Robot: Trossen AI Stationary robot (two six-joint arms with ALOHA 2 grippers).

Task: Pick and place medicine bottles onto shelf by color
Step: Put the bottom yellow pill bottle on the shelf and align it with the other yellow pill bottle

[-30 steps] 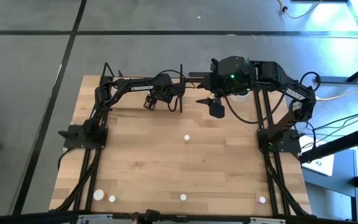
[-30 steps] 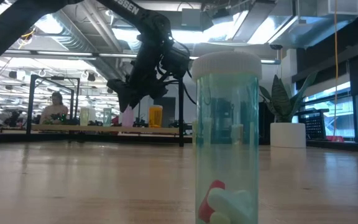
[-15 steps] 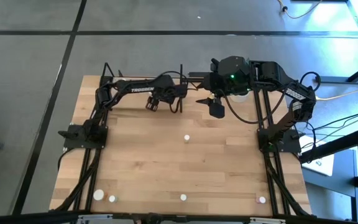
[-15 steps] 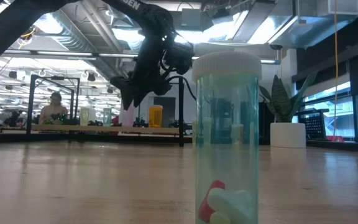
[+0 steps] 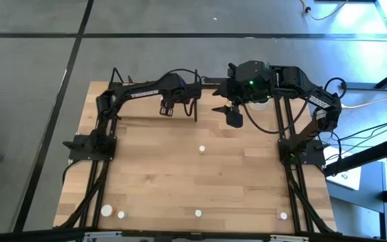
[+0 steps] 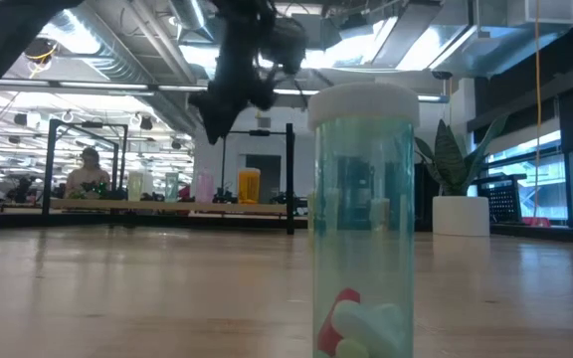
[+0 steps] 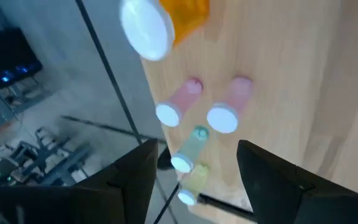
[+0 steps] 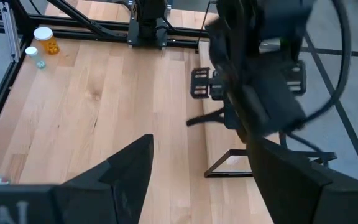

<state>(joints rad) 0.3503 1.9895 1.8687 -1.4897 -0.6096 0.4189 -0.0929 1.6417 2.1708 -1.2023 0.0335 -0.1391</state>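
From my overhead view, the shelf (image 5: 154, 89) runs along the counter (image 5: 153, 175) edge at twelve o'clock, left of centre. One medicine bottle (image 5: 201, 149) stands near the middle. Four more line the six o'clock edge: a pair (image 5: 106, 211) toward seven, one (image 5: 198, 214) at six, one (image 5: 283, 216) toward five. On the shelf board, bottles (image 7: 222, 117) stand side by side.

From my overhead feed I see grey floor (image 5: 32, 81) crossed by dark seams around the wooden table (image 5: 153, 175). At table height, I look into an open hall with bright ceiling strip lights (image 6: 88, 40), large windows (image 6: 555, 169), a leafy plant in a white pot (image 6: 461, 214) and a seated person (image 6: 88, 171)
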